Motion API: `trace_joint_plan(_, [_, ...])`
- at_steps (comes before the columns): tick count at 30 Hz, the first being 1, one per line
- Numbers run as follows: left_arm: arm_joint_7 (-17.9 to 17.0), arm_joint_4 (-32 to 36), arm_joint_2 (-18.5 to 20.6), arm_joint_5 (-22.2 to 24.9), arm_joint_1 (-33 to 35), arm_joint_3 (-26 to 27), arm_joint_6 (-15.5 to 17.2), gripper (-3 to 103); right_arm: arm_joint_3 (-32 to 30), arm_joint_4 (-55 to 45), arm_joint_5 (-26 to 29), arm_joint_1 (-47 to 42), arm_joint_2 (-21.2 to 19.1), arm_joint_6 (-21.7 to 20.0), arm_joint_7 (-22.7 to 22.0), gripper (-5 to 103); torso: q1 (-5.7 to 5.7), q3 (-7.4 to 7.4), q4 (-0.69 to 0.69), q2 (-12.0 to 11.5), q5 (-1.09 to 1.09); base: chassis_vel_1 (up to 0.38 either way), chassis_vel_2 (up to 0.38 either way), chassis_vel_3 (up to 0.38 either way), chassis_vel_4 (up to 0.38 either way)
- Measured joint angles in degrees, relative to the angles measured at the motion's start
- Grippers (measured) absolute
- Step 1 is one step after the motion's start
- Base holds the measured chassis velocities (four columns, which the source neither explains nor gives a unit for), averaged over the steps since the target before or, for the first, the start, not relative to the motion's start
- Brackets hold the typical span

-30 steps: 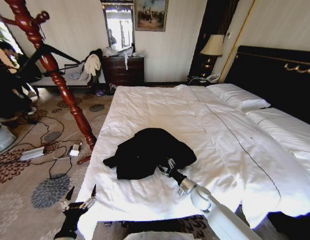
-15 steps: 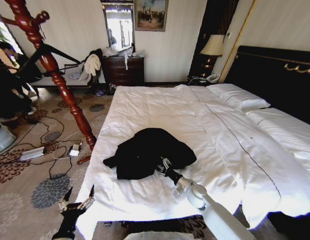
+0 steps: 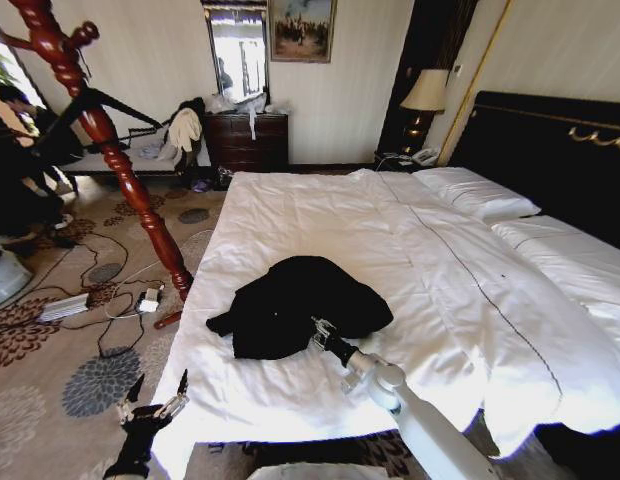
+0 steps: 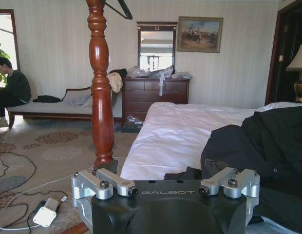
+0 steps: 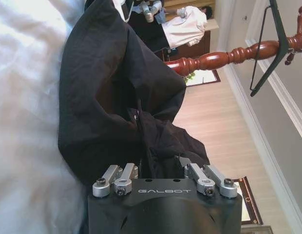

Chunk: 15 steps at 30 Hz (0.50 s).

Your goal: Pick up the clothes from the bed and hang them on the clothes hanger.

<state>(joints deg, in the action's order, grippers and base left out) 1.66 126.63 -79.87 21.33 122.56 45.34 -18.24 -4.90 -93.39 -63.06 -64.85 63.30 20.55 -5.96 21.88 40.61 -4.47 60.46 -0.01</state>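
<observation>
**Right pincer reaches the jacket's near edge**

While my left gripper (image 3: 155, 405) hangs low beside the bed's near left corner, fingers spread apart and empty, my right gripper (image 3: 321, 334) sits against the near edge of the black jacket (image 3: 295, 305). Half a second ago it was a little farther right along that hem, and a full second ago farther still; the white forearm has swung left with it, while the jacket's outline looks unchanged. In the right wrist view, soft matte folds of the jacket (image 5: 117, 97) bunch up between the silver finger links; whether the tips have closed on the cloth I cannot tell, as the fabric hides them.

The jacket lies crumpled on the near left part of the bed (image 3: 410, 290), whose white sheets are lightly creased and split by a thin dark seam. A turned, glossy red-brown wooden stand (image 3: 115, 150) rises left of the bed, and the slim black hanger (image 3: 100, 100) hangs on it, well apart from the jacket.
</observation>
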Motion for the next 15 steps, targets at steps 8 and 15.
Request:
trace_joint_plan(8, [0.0,-0.3,0.1,0.0,-0.2,0.0,0.0,100,0.6,0.9,1.9,0.8,-0.6,0.1,0.1,18,0.00,0.00,0.00,0.0,0.00,0.000,0.000,0.000,0.000])
trace_joint_plan(15, [0.0,-0.7,0.4,-0.3,-0.7,-0.4,0.2,100,0.8,0.7,3.2,0.6,-1.0,-0.1,0.1,1,0.00,0.00,0.00,0.0,0.00,0.000,0.000,0.000,0.000])
